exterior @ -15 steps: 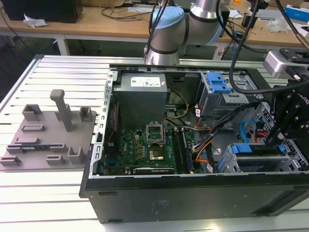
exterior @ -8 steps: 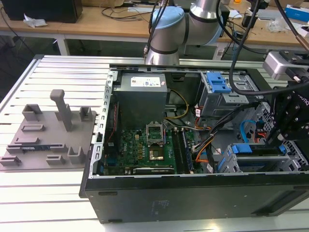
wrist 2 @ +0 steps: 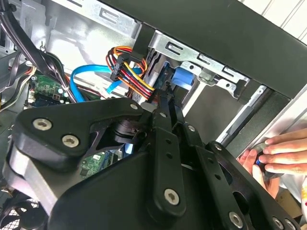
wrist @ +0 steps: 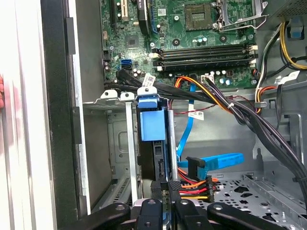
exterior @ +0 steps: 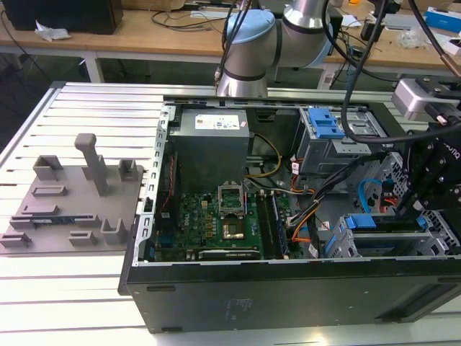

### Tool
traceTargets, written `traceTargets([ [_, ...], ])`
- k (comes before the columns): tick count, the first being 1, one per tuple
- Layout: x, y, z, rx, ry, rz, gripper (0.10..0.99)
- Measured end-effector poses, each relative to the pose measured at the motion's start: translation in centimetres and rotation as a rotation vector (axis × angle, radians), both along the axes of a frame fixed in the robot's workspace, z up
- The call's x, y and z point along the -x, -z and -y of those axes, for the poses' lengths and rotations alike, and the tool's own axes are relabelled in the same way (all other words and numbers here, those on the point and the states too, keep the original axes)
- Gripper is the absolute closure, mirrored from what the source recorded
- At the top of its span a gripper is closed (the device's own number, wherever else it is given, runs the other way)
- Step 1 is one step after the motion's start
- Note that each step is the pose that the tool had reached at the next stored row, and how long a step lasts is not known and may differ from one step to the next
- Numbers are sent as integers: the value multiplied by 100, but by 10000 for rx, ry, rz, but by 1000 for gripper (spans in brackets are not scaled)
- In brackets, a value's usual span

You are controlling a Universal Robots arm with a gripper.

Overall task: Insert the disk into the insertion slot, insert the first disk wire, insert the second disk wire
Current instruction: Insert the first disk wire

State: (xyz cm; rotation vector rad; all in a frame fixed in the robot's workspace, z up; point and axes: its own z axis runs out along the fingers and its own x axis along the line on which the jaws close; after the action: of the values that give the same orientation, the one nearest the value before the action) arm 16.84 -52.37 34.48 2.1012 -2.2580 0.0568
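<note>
The disk (wrist: 153,123), a hard drive seen edge-on in a bright blue plastic carrier frame, stands inside the insertion slot (wrist: 117,139), a grey perforated sheet-metal drive cage at the front corner of an open black computer case (exterior: 288,295). In the exterior view the disk (exterior: 385,225) lies at the exterior view's right. The black linkage gripper (wrist: 168,184) has its jaws drawn narrow, closed on the disk's rear edge, with a strip of blue carrier showing between them.

The second disk wire (wrist: 184,127), a thin flat light-blue cable, loops from the green motherboard (wrist: 192,28) to a small dark plug just beside the disk's rear edge. An orange-red-black wire bundle (wrist: 192,188) ends in a black plug touching that same edge, near the fingertips. Whether either plug is seated cannot be told.

In the second wrist view the gripper (wrist 2: 163,103) reaches toward the blue carrier, and a person's hands hold a small dark object beyond the case edge. A taller grey cage with a blue latch plate (exterior: 328,130) stands further back.
</note>
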Motion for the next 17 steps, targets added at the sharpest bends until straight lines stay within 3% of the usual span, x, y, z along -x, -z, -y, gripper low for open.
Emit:
traceTargets([
  [9,0,62,0,2,0,0,918],
  [17,0,53,0,-15,1,-1,918],
])
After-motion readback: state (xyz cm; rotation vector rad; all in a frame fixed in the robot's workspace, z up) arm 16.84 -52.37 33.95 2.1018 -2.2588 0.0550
